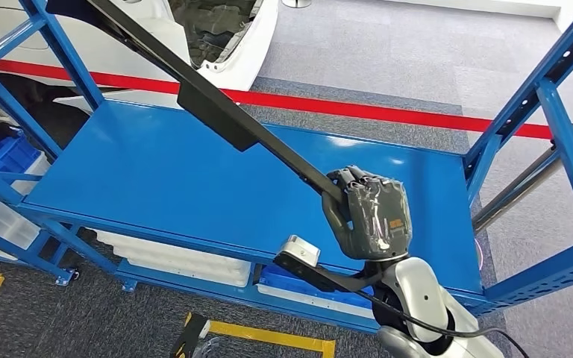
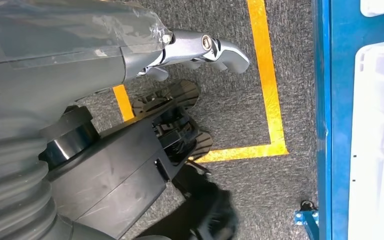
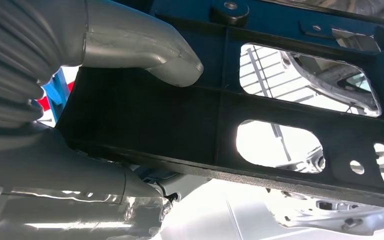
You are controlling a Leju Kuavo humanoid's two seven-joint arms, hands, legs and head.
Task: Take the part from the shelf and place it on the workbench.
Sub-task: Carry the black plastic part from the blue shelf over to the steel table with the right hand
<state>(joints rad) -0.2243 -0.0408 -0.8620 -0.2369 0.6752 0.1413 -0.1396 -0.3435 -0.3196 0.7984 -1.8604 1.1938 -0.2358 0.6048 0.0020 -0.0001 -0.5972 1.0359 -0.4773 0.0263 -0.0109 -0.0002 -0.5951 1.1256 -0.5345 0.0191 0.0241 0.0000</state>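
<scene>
The part (image 1: 216, 112) is a long black bar with a wider plate midway. It slants over the blue deck (image 1: 157, 179) of the metal rack, from the upper left down to my right hand (image 1: 369, 212). That hand grips the bar near its lower end, above the deck's right front. In the right wrist view the grey thumb (image 3: 150, 60) presses on the black part (image 3: 180, 125), which has several cut-out windows. My left hand (image 2: 145, 50) hangs over the carpet and holds nothing, with one silver finger (image 2: 207, 47) stretched out.
Blue uprights (image 1: 559, 119) frame the deck on both sides. White trays (image 1: 179, 261) lie on the level below it and blue bins (image 1: 4, 160) stand at the left. Behind the rack are a red floor line (image 1: 388, 112) and a white car body (image 1: 231, 45). Yellow tape (image 2: 267, 80) marks the carpet.
</scene>
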